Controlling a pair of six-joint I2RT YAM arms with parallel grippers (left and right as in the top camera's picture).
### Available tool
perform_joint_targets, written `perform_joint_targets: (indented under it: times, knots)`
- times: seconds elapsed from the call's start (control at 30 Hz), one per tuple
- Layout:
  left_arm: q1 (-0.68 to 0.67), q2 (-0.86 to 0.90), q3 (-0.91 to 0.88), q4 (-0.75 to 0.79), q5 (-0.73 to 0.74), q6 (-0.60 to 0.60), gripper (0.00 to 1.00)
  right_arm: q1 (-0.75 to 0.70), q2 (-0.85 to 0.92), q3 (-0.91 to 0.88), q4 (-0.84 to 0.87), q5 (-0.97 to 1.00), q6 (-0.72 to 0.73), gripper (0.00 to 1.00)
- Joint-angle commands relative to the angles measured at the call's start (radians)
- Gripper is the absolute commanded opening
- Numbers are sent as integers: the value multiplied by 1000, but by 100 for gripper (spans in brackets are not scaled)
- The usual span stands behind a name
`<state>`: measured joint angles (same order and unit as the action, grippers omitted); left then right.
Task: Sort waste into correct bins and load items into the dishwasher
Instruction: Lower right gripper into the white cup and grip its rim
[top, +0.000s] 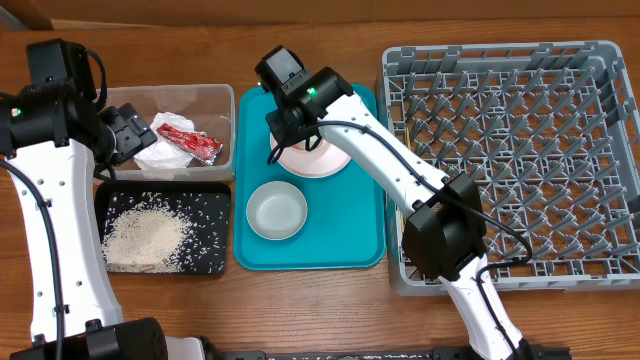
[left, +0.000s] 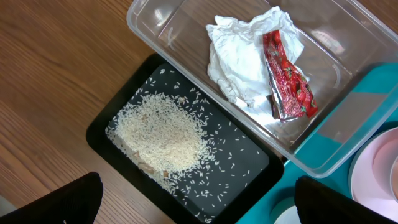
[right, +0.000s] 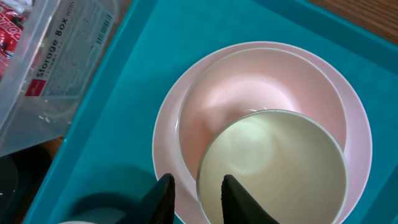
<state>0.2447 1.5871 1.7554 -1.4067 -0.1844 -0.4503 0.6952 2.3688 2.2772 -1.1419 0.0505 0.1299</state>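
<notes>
red wrapper (left: 287, 78): crumpled, inside the clear tub (left: 161, 25), lying against the white tissue (left: 239, 56).
white tissue: crumpled, in the same tub, touching the wrapper.
rice (left: 161, 134): heaped in the black tray (left: 242, 180), loose grains scattered around the heap.
black tray: just beside the clear tub, on its near side in the overhead view; both to the left of the teal tray (top: 340, 245).
pink plate (right: 165, 143): on the far half of the teal tray, carrying a pink bowl (right: 249, 93) with a pale bowl (right: 273, 168) nested in it, off-centre.
white bowl (top: 277, 212): upright on the near half of the teal tray, apart from the plate.
grey rack (top: 510, 150): right of the teal tray, pegs upright.
right end effector (right: 196, 183): over the plate stack, fingers a little apart, one on each side of the pale bowl's rim; gripping nothing, contact with the rim impossible to tell.
left end effector (left: 196, 183): above the black tray and the tub, fingers spread wide, nothing between them.
surface (top: 300, 310): brown wood, carrying tub, trays and rack.
</notes>
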Motion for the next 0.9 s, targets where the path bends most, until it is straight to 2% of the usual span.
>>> perform_joint_targets:
  times: [0.0,0.27,0.87]
  knots:
    - [3,3,14,0,-6,-3,100,-2,16,-42,14,13,-3,28]
    - [3,3,14,0,-6,-3,100,-2,16,-105,41,26,-3,25]
    - [3,3,14,0,-6,-2,100,-2,8,-31,7,61,-3,24]
